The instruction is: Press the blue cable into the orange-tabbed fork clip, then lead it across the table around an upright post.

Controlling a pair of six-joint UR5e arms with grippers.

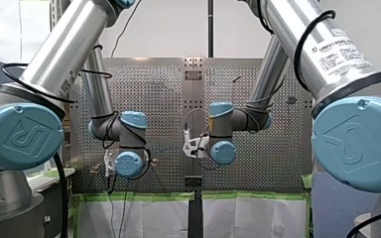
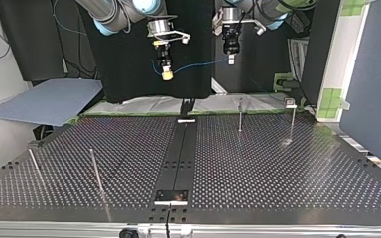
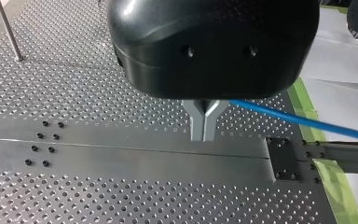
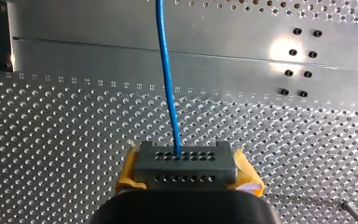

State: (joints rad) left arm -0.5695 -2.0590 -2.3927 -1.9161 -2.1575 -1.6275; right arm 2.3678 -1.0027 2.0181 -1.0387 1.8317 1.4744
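Cable (image 2: 198,65) spans from my right gripper (image 2: 166,74), at the top view's left, to my left gripper (image 2: 230,59), both above the table's (image 2: 278,168) far edge. One post (image 2: 95,168) stands near left, another post (image 2: 240,115) far right.

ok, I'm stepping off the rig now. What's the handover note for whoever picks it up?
Left gripper: shut on the blue cable.
Right gripper: shut on the same cable, yellow pads on either side.
Cable: hangs in the air between the two grippers, clear of the table.
Posts: upright, with no cable around any of them.
Done: cable is held by both arms.
Left: press it into the fork clip, then lead it around a post. I cannot make out the clip in any view.
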